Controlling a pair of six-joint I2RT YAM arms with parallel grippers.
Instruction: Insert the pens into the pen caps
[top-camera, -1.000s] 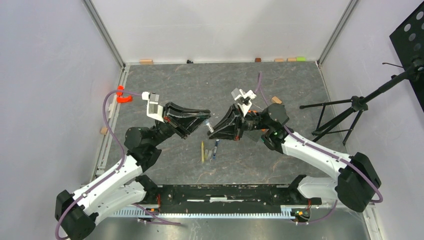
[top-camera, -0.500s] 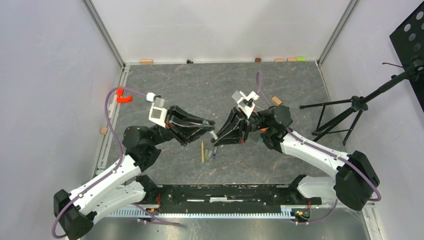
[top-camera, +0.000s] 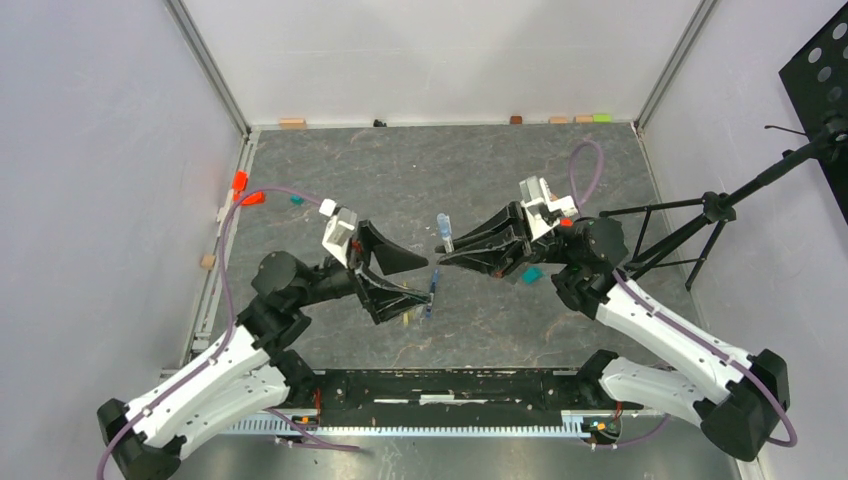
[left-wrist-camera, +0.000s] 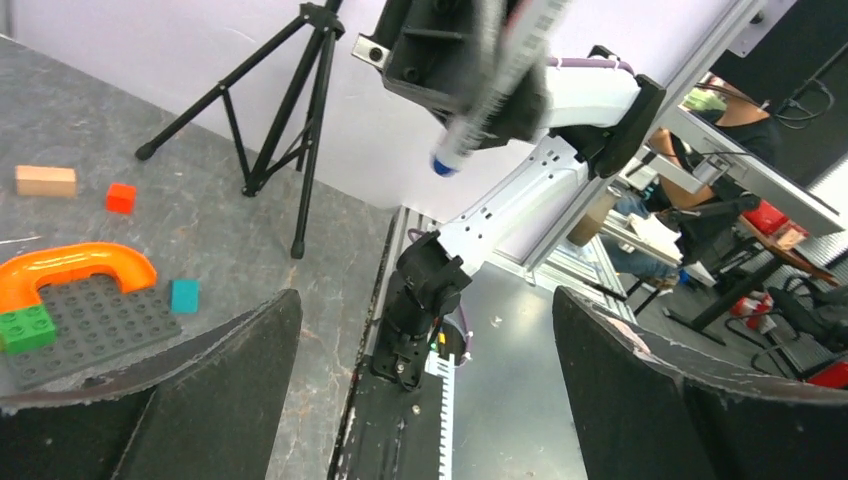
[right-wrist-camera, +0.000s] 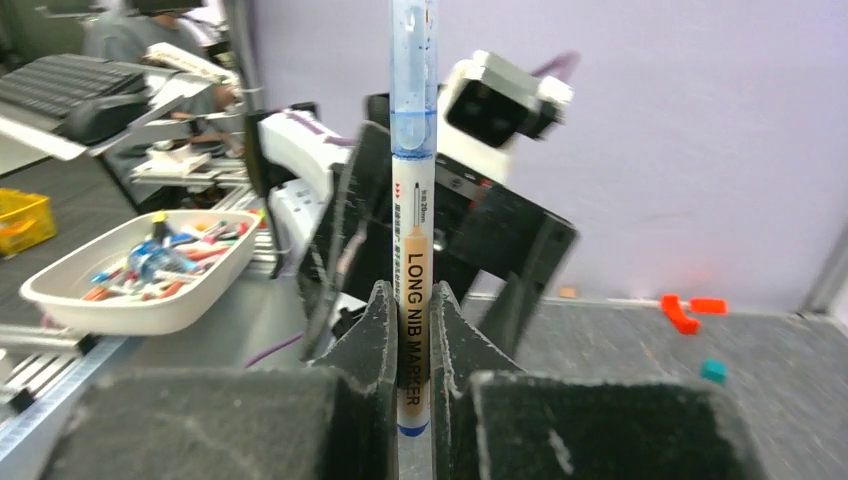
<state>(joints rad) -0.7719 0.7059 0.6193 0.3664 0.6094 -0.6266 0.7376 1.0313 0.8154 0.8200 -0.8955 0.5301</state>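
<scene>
while the right tool (right-wrist-camera: 413, 296) is clamped tight on a white pen (right-wrist-camera: 413, 200) and holds it upright with the see-through blue end on top, the left tool (top-camera: 418, 281) is gaping wide open with nothing in it. seen from above, that pen hangs over the middle of the tabletop (top-camera: 400, 170), between the two tools and clear of the left one. a blue pen (top-camera: 432, 293) and a yellow pen (top-camera: 405, 318) lie flat on the tabletop right by the left tool's fingers, the yellow pen partly hidden.
</scene>
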